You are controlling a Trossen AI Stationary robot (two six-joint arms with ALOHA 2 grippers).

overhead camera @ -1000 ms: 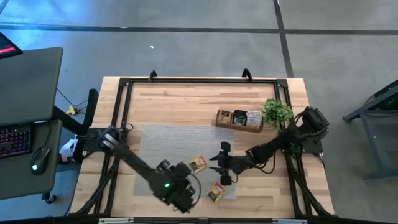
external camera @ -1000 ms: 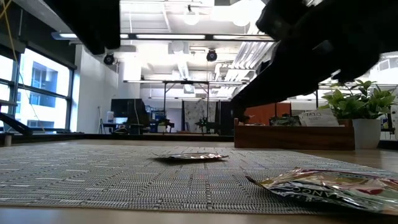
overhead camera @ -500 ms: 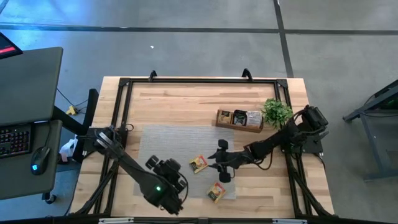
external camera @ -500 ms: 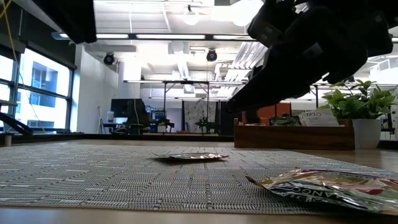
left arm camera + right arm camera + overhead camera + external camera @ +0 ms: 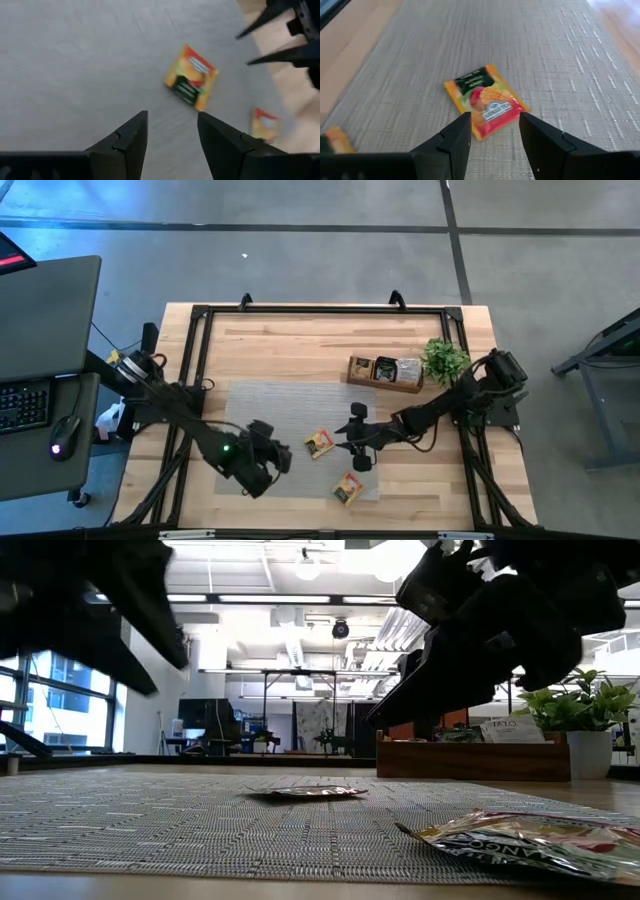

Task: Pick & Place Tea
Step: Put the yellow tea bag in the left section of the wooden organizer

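worktop (image 5: pixel 300 340): wooden top, grey mat (image 5: pixel 270 405) across its middle, both arms over it.
left arm: you've moved it a little toward the back since a second ago; now it sits over the mat's left part.
left claw (image 5: pixel 172 137): open, nothing in it, above bare mat, well short of the sachets.
right arm: reaching in from the right side, moved a little inward over the last second.
right claw (image 5: pixel 495 135): open, empty, hovering just beside the mid sachet and lined up on it.
tray (image 5: pixel 385 372): at the back right by the plant (image 5: pixel 445 358), already holding a few sachets.
mid sachet (image 5: pixel 319 443): orange, flat on the mat, untouched.
front sachet (image 5: pixel 348 488): orange, at the mat's front edge, apart from both claws.
meaning: looks like you're lining up the left arm to pick the mid sachet; no grasp begun yet.
hard to see: tray contents too small to count; low view doesn't show the claw tips.
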